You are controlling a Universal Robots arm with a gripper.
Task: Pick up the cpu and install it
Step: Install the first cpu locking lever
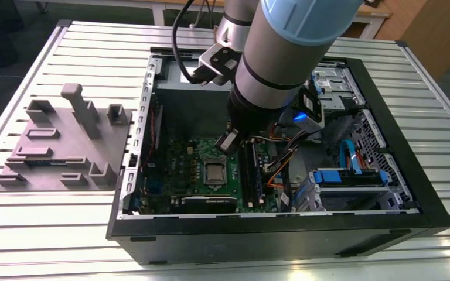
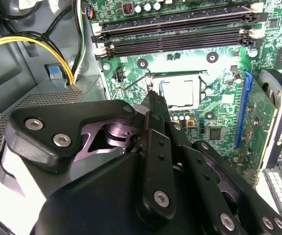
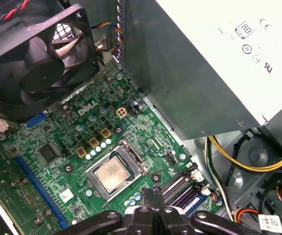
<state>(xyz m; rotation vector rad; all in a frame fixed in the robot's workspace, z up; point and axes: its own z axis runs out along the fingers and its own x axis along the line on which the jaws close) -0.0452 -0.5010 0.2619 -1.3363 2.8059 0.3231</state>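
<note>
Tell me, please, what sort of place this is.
Probably a robotics lab or test bench for computer assembly: an open computer case lies on a slatted metal table, a grey fixture block stands beside it, and the cpu sits in its socket on the green motherboard.

Open black case (image 1: 287, 237) lies on the slatted desk (image 1: 53, 246), green board (image 1: 182, 167) inside. Grey fixture (image 1: 61, 152) rests on the desk at the exterior view's left, just beside the case. Fan (image 3: 38, 58) and grey box (image 3: 189, 68) border the board.
</note>
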